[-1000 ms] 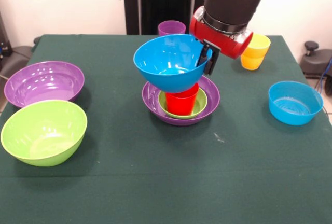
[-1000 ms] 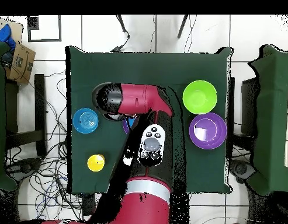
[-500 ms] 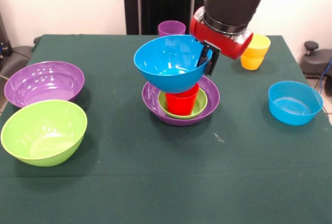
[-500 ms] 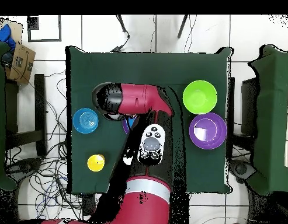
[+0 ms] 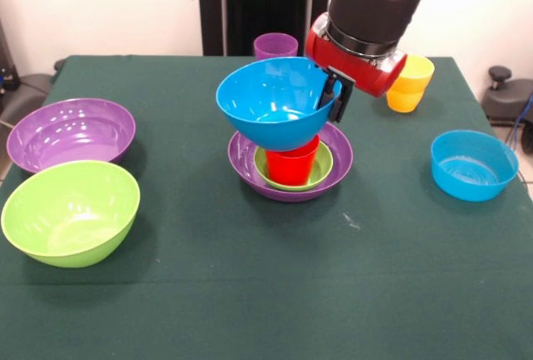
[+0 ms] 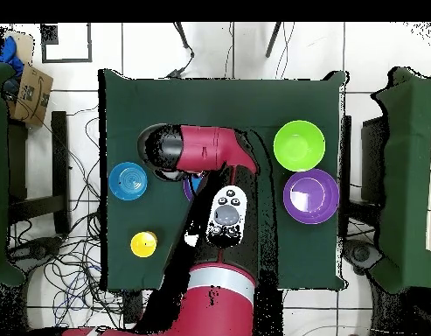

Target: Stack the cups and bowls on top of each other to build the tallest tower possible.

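Fingers (image 5: 331, 97) clamped on the large blue bowl's (image 5: 271, 102) rim, bowl over the red cup (image 5: 291, 165).

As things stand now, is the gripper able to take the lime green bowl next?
Probably not right away. The gripper is shut on the rim of the large blue bowl, above the red cup. The lime green bowl itself stands uncovered, with nothing over it.

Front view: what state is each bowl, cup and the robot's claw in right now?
Large blue bowl: tilted, gripped at rim above red cup.
Gripper: shut on its rim.
Red cup: upright in small green bowl.
Purple base bowl: holds both.
Lime bowl: upright, empty.
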### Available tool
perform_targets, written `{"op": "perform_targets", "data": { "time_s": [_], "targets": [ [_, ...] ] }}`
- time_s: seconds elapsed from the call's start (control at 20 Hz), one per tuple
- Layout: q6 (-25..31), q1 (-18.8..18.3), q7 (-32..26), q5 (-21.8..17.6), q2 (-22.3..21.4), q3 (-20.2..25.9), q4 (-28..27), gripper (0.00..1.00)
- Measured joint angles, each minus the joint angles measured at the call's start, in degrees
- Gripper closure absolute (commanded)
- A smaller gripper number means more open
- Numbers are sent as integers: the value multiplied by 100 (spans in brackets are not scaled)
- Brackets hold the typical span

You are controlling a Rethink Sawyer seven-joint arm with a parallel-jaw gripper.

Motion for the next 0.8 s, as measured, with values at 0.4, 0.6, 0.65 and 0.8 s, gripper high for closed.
{"op": "perform_targets", "data": {
  "time_s": [0.4,0.6,0.65,0.8],
  "targets": [
    [1,-1,0,0,24,26,2,100],
    [0,0,0,1,48,34,0,100],
    [1,0,0,0,59,34,0,100],
    [1,-1,0,0,93,33,0,100]
  ]
}}
